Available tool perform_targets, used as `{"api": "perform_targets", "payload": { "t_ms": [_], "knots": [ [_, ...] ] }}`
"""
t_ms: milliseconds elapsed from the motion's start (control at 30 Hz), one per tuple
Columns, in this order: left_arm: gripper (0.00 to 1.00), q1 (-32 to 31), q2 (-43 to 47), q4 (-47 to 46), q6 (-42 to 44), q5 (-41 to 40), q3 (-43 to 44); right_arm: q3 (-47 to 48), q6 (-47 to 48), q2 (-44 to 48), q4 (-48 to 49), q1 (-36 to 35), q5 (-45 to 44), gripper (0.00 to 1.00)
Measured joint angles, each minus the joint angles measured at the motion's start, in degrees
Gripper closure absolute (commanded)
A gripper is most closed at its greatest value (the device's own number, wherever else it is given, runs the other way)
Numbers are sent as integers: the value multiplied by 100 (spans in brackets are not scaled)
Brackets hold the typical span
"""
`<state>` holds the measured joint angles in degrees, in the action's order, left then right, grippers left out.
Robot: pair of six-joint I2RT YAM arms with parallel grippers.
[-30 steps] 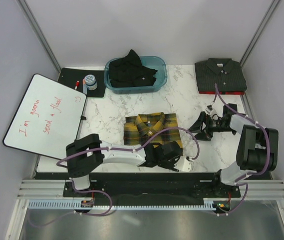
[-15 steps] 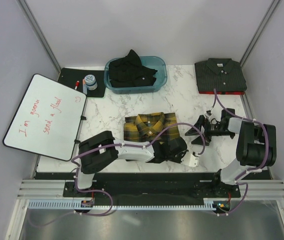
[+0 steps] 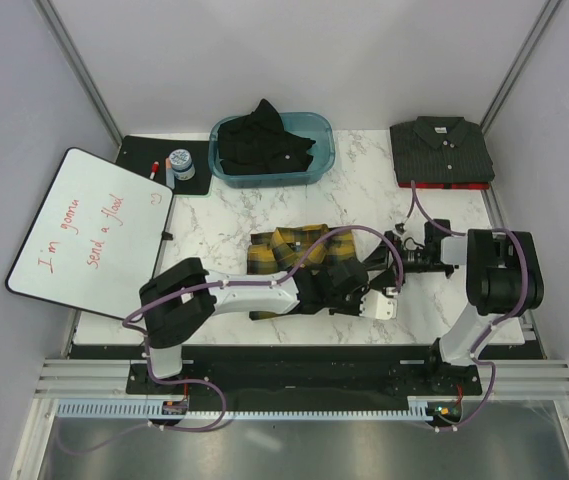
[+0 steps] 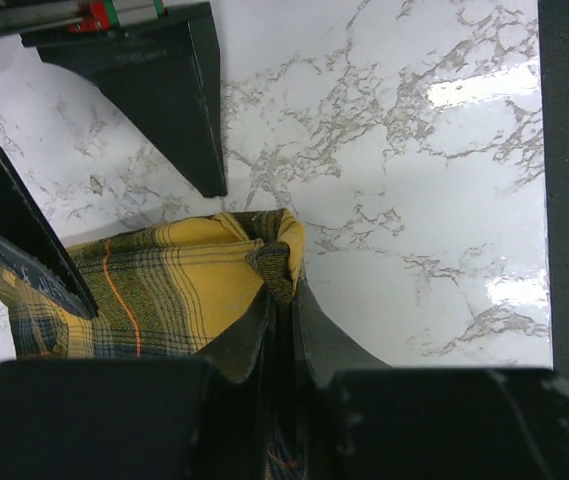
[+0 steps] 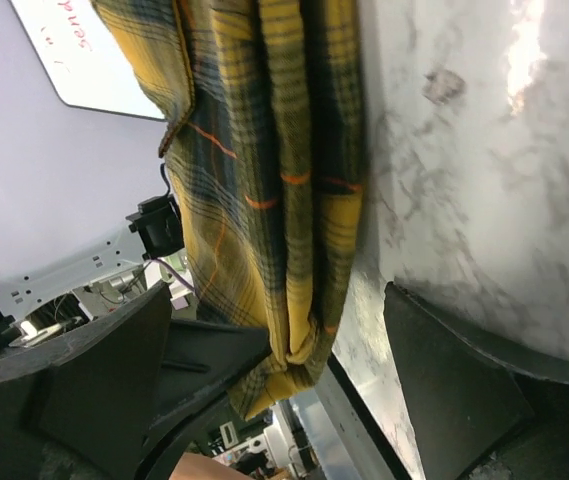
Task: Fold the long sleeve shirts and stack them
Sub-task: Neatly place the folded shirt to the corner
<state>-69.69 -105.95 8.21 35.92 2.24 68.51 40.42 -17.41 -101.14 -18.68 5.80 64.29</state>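
Plaid shirt [image 3: 284,250], yellow and black with thin red lines, lies folded near the middle of the white marble desk [image 3: 224,215], collar toward the back. The left end effector [image 3: 349,285] sits at the shirt's near right corner. From the left wrist, its fingers are pressed together on a bunched fold of the plaid cloth [image 4: 164,290], pinching it just above the veined stone.

The right end effector [image 3: 389,262] is low at the shirt's right edge with its jaws spread wide. In the right wrist view the layered plaid edge [image 5: 264,150] lies in the gap between its fingers. I cannot tell whether either finger touches the cloth.

At the back right corner of the desk a dark charcoal shirt [image 3: 442,150] with pale buttons lies neatly folded, a red strip showing under its near edge. At the back centre a blue bin [image 3: 319,160] holds a crumpled black shirt [image 3: 262,140].

To the left, a whiteboard [image 3: 89,230] with red handwriting juts off the desk's edge. Behind it a black mat [image 3: 139,150] carries a small jar [image 3: 180,162] and a marker [image 3: 153,168]. Pale grey walls enclose the desk, with metal posts slanting up at the back corners.
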Motion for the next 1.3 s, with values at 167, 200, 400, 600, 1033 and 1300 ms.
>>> {"api": "perform_targets", "payload": {
  "t_ms": [167,200,400,600,1033,1300],
  "knots": [
    [91,42,79,92,-48,94,2,-404,-723,-13,1432,-212,258,11],
    [91,52,101,107,-57,103,2,-461,-903,-44,1740,-267,284,12],
    [92,105,229,122,-59,136,2,-680,-1926,-328,3458,-570,306,16],
    [92,144,229,114,-68,164,2,-839,-2898,-529,4756,-820,133,18],
    [88,225,229,63,-125,262,2,-1126,-4430,-551,5919,-1259,-1255,72],
    [26,358,264,269,-417,302,52,-992,-3882,107,4315,-1338,-2009,100]
  ]
}}
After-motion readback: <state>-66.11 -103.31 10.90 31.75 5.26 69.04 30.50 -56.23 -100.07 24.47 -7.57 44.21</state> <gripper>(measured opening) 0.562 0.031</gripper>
